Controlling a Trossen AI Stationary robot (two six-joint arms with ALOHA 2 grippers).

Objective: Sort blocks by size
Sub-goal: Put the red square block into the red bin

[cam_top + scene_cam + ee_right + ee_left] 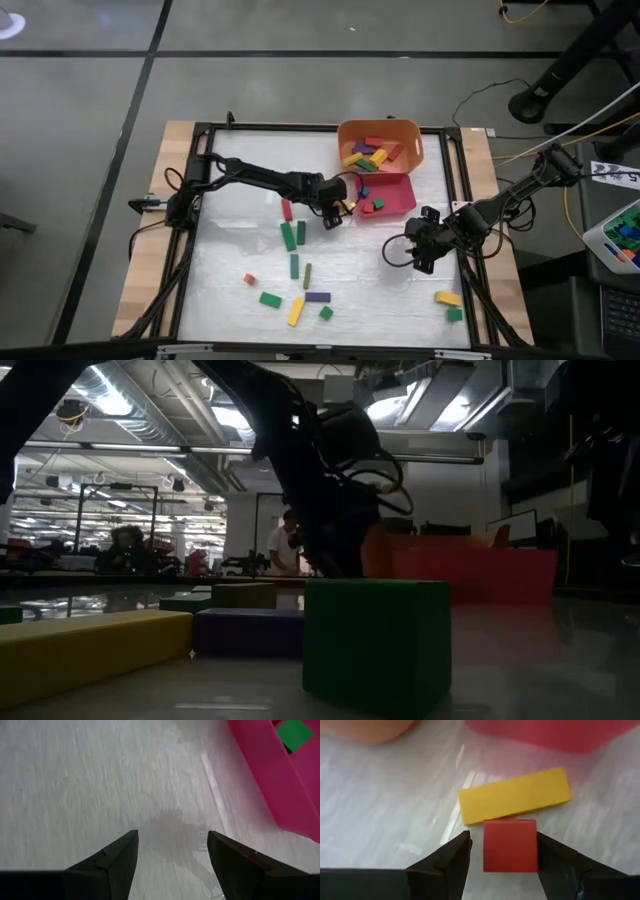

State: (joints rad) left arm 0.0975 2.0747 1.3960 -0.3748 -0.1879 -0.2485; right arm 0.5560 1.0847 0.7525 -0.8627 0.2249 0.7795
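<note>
The left gripper (502,851) sits low on the table just left of the pink-red tray (405,200), fingers spread wide with a little red cube (510,845) sitting between them. There's a gap on the left side only, so it's lined up for a grab but not squeezing yet. A yellow bar (515,795) lies right behind the cube, touching or nearly so, which is probably why the fingers come in from the sides rather than over it.

Makes sense it's parked here: the tray already has small cubes in it, while the orange bin (380,130) holds the long bars, so this cube likely goes in the tray.

The right gripper (172,855) waits over bare table near the tray's corner, fingers apart, holding nothing.

Plenty of blocks (295,270) are scattered across the near half of the table, so the sorting looks maybe halfway done.
</note>
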